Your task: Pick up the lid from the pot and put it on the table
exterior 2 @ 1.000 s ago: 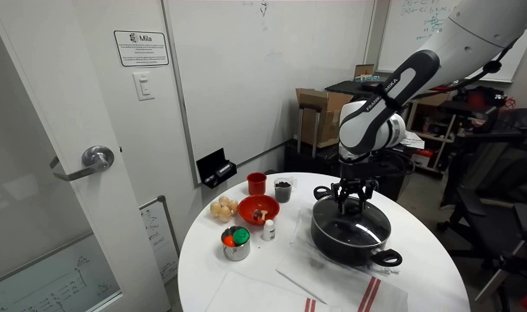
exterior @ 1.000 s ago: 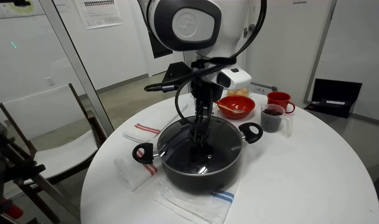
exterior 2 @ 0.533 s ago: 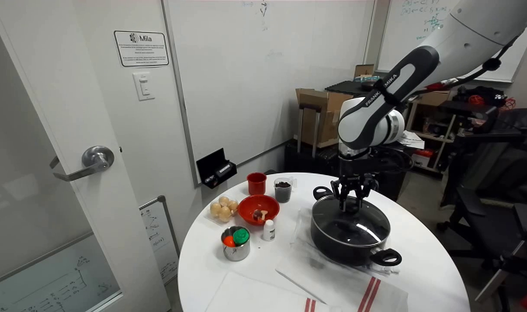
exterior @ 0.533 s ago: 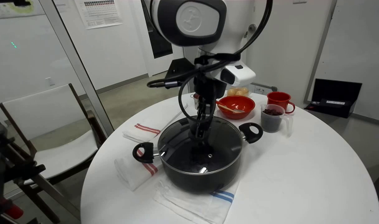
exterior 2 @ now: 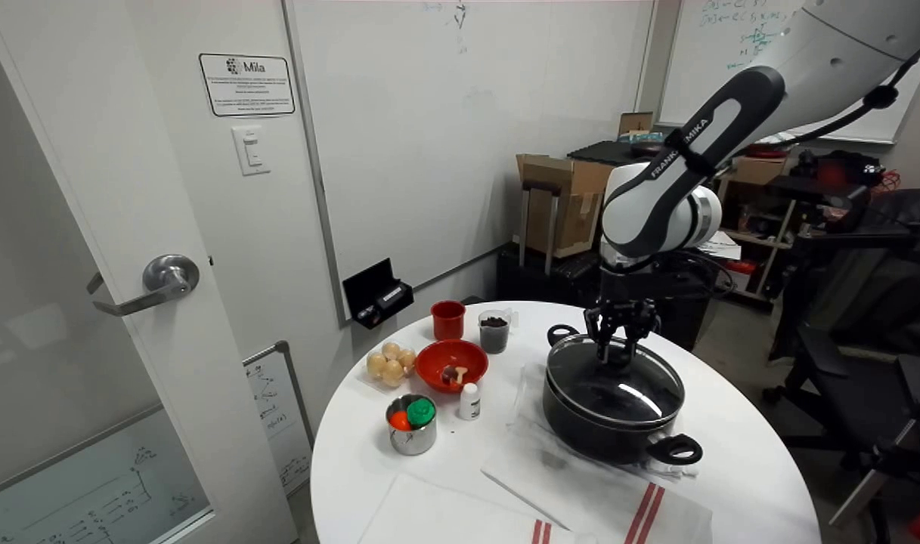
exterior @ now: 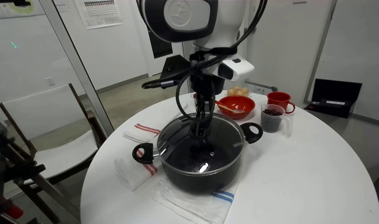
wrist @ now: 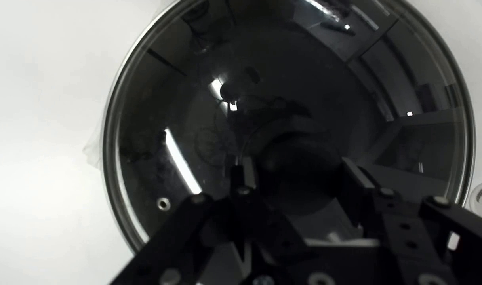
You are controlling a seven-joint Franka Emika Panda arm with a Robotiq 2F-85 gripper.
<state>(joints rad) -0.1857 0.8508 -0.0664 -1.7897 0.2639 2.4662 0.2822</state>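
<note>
The clear glass lid (exterior: 177, 146) with a metal rim is over the black pot (exterior: 201, 183); it also shows in the wrist view (wrist: 153, 118). In an exterior view the rim of the lid (exterior 2: 603, 404) stands slightly above the rim of the pot (exterior 2: 580, 434), seemingly a little tilted. My gripper (exterior 2: 616, 353) points down at the lid's centre. In the wrist view my gripper (wrist: 298, 174) has its fingers on both sides of the dark knob (wrist: 300, 154), shut on it. The white round table (exterior: 301, 174) carries the pot. The knob is mostly hidden in an exterior view.
A red bowl (exterior: 239, 107), red mug (exterior: 279, 99) and measuring cup (exterior: 272, 123) stand behind the pot. A towel (exterior: 195, 205) lies under the pot, others beside it. A metal cup (exterior 2: 413, 434), white bottle (exterior 2: 469, 402) and round tan things (exterior 2: 390, 364) are across the table.
My gripper's fingers have closed in on the knob. The gripper and lid have risen slightly, with the lid's rim now showing apart from the pot's rim. The pot has stayed put.
</note>
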